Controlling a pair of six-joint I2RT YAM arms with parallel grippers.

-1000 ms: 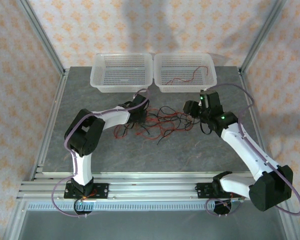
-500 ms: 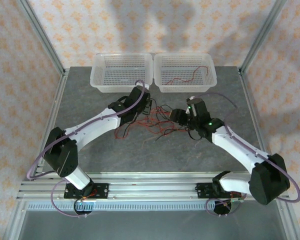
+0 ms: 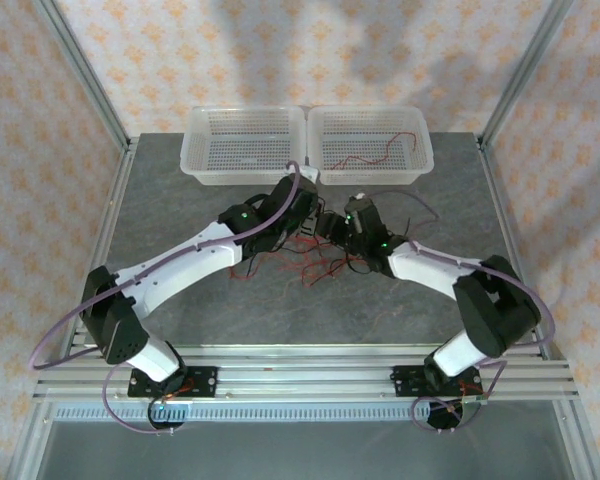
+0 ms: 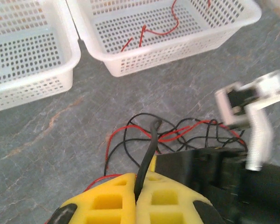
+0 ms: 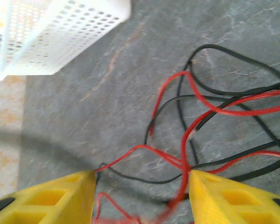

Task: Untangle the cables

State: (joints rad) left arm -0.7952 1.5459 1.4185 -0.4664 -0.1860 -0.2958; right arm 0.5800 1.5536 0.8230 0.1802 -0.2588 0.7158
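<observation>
Both arms swung inward since a second ago, now meeting over cables [image 3: 315, 268] mid-tabletop [image 3: 160, 200], near side of baskets [image 3: 245, 178]. Left fingers [image 4: 123, 189] pinched shut on black cable [image 4: 148, 147], strand running away toward baskets. Right fingers [image 5: 60, 196] apart, straddling red-black crossings, gripping nothing.

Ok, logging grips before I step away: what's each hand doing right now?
Left hand: closed, pinching a black cable.
Right hand: open over the loose cables, gripping none.
</observation>
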